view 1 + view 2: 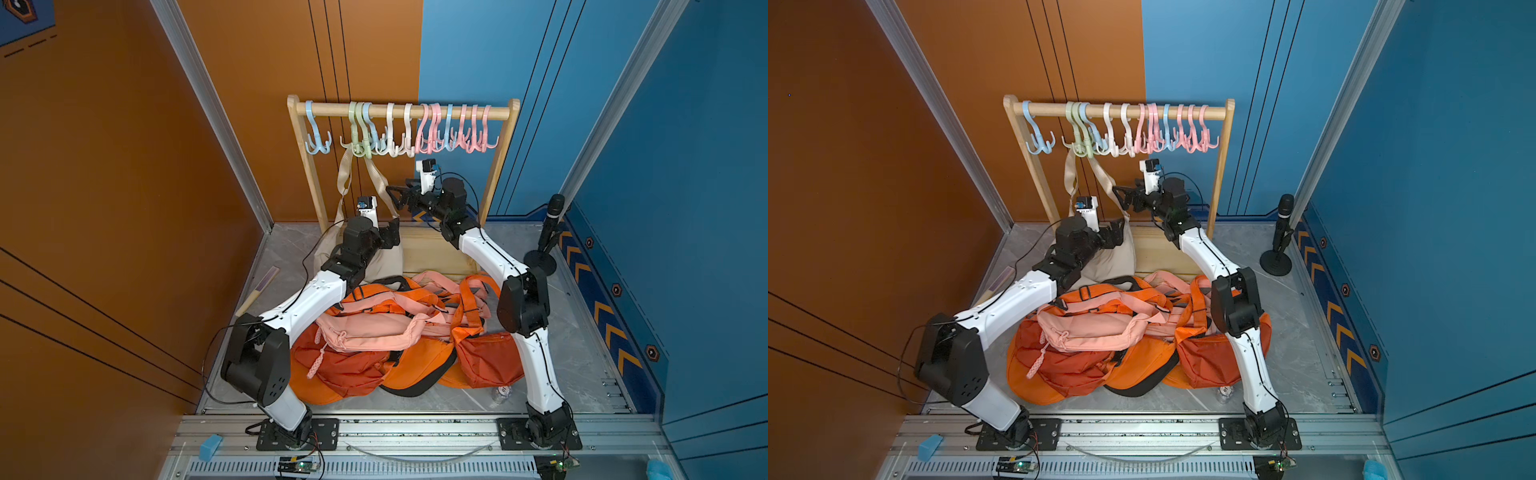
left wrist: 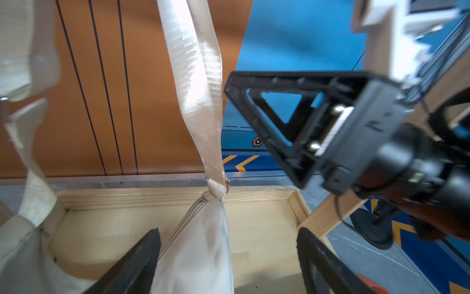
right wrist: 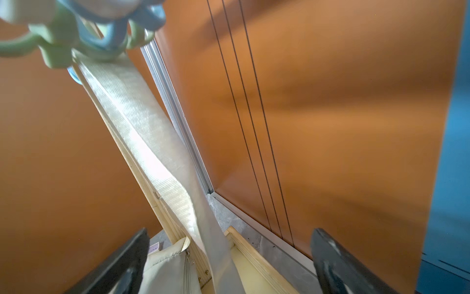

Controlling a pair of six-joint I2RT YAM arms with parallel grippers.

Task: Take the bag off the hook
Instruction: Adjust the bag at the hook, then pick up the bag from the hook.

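Beige fabric bag (image 1: 387, 259) was hung, strap (image 1: 380, 183) near-upright, below green plastic hook (image 1: 360, 148) | left end effector (image 1: 391, 235) and right end effector (image 1: 395, 198) were seen released | right was placed nearer hook

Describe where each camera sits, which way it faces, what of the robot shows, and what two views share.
Top views: high in front, looking down at the wooden rack; both arms, left end effector, right end effector show.
Left wrist: low by the beige bag, facing the back walls; own open fingers and the right end effector show.
Right wrist: below the green hook, facing up the strap; own open fingers show.
Shared: both wrist views show the strap.
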